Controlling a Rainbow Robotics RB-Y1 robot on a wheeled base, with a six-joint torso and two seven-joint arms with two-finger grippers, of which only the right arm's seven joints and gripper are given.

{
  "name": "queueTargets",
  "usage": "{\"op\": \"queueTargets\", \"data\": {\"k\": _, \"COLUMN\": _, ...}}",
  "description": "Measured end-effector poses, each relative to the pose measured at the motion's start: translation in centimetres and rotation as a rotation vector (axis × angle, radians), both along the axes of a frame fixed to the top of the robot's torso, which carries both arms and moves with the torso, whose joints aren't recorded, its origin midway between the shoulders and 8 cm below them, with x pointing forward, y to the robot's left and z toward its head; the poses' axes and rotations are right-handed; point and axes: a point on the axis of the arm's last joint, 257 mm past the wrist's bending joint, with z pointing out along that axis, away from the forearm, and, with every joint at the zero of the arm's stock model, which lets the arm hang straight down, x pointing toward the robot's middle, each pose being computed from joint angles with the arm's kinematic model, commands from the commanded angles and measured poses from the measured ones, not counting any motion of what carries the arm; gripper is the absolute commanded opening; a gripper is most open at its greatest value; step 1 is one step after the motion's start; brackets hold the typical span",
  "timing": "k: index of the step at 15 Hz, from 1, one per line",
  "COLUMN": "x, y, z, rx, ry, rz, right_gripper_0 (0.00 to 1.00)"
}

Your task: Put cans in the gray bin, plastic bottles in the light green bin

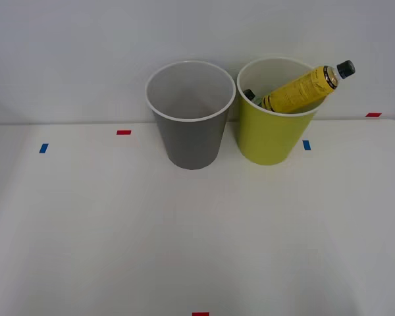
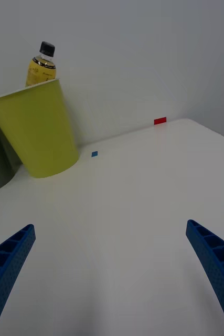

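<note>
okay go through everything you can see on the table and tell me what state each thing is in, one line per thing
gray bin: upright, nothing visible inside.
light green bin: upright, beside the gray bin, holding bottles.
yellow bottle: tilted inside the light green bin, capped, neck sticking out over the rim.
smaller dark-capped bottle: inside the light green bin, mostly hidden, cap on.
right pincer: open, holding nothing, over bare table.

White table [image 1: 105, 224] (small red and blue marks) meets plain pale wall [image 1: 66, 52].
</note>
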Motion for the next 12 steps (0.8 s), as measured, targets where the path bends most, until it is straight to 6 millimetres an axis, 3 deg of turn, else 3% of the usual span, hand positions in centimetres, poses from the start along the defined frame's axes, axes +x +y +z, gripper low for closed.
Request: {"op": "queueTargets", "data": {"k": 12, "x": 0.00, "y": 0.00, "z": 0.00, "rx": 0.000, "ry": 0.000, "rz": 0.000, "right_gripper_0": 1.00}}
